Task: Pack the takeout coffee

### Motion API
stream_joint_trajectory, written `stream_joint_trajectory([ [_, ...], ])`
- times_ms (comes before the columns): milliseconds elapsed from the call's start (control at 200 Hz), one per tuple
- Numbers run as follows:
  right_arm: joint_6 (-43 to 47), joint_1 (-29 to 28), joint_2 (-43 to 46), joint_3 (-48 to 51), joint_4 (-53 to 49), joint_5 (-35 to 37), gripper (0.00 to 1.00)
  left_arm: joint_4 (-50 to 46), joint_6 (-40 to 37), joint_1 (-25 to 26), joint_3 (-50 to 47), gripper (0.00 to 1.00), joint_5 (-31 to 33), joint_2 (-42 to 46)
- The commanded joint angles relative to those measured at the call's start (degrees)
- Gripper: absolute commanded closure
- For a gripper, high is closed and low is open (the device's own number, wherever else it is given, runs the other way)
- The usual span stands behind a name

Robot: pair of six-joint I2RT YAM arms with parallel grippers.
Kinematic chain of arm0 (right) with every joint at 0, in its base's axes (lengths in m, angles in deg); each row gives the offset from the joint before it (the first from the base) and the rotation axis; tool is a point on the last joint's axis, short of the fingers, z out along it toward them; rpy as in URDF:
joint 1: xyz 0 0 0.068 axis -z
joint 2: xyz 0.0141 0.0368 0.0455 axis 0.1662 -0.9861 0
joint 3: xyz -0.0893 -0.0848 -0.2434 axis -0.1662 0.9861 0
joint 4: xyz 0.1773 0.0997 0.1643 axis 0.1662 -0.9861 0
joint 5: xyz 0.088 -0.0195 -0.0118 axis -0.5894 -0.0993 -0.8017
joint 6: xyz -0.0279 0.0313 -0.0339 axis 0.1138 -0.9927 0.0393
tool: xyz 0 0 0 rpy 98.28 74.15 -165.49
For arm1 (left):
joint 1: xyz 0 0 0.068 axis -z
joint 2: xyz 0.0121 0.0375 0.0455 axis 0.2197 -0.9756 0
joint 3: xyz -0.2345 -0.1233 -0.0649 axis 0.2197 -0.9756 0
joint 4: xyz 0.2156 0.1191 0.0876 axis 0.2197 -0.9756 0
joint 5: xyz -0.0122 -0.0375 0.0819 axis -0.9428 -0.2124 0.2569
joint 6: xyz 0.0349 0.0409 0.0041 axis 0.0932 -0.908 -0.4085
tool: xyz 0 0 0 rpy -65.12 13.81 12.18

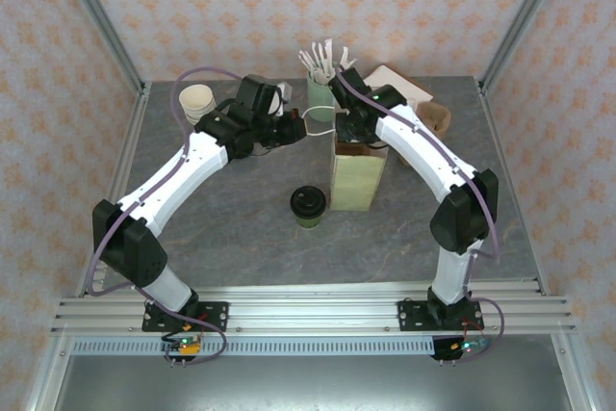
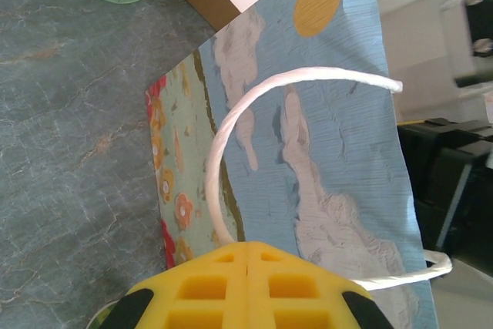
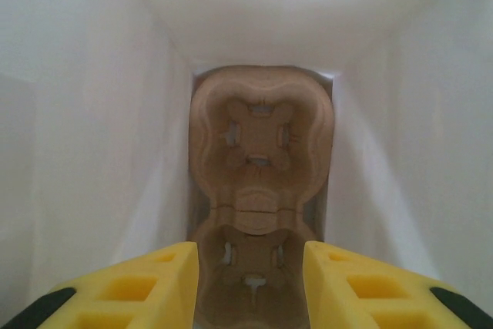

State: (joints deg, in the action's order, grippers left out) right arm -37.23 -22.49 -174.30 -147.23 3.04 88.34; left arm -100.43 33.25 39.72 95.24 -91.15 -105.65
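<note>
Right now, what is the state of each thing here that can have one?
paper bag: upright, top open.
takeout coffee: upright, lidded, on the table beside the bag, not packed.
cup carrier: flat on the bag's bottom, wells empty.
left gripper: shut on the bag handle.
right gripper: open, inside the bag.

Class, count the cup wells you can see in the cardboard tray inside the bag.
2. One well lies at the far end of the cardboard tray; the other is nearer, at the right gripper. More could be hidden below the picture's edge.
</note>
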Motion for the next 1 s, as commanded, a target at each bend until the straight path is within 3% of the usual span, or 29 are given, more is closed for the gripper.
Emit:
stream_joint_trajectory([
  [0, -1.4, 0.0, -1.0, -1.6, -2.6, 0.2, 0.60, 0.2, -1.0, 0.3, -0.9, 1.00, 0.9, 2.0],
  [395, -1.4, 1.5, -3.1, -2.0, -5.3, 1.4, 0.60, 1.6, -1.2, 0.3, -2.2, 1.00, -0.2, 2.7],
  [996, 0.7, 3.2, -11.3, 1.0, 0.1, -1.0, 0.60, 1.0, -1.8, 0.3, -2.0, 1.00, -0.1, 2.7],
])
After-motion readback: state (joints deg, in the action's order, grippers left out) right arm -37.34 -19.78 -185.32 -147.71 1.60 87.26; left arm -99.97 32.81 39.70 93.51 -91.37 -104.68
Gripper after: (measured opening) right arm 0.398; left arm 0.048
